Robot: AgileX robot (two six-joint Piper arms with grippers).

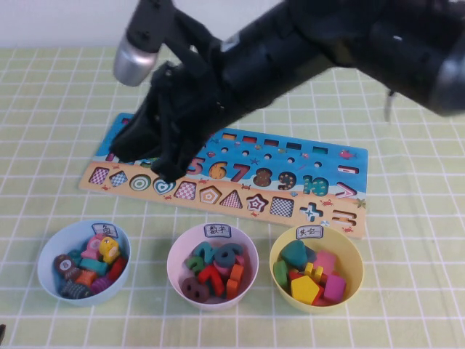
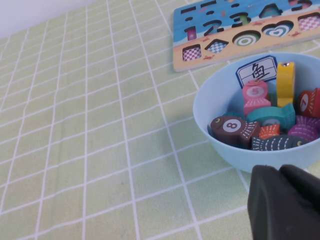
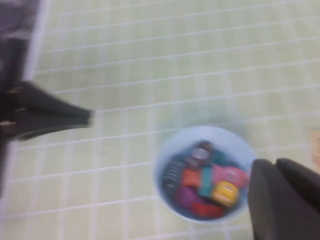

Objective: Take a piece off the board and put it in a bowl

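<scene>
The right gripper (image 1: 171,171) sits fairly high over the left end of the board (image 1: 290,185), its jaws pressed together. No piece shows between them: the dark arm covers the board's left end from above, but the right wrist view, though smeared, shows only dark finger shapes and the light blue bowl (image 1: 54,243) below them. Nothing is actually between the jaws.

The light blue bowl stands on the checked surface (image 1: 43,131) near and left of the board, first in a row with the white bowl (image 1: 174,254) and the yellow bowl (image 1: 352,254), so a carry from the board's left end would be short. It is already heaped with coloured fish-like pieces.

The left gripper (image 2: 285,200) is parked low just beside the light blue bowl, on its near side; only part of it shows at the frame's edge, and its jaws are shut.
</scene>
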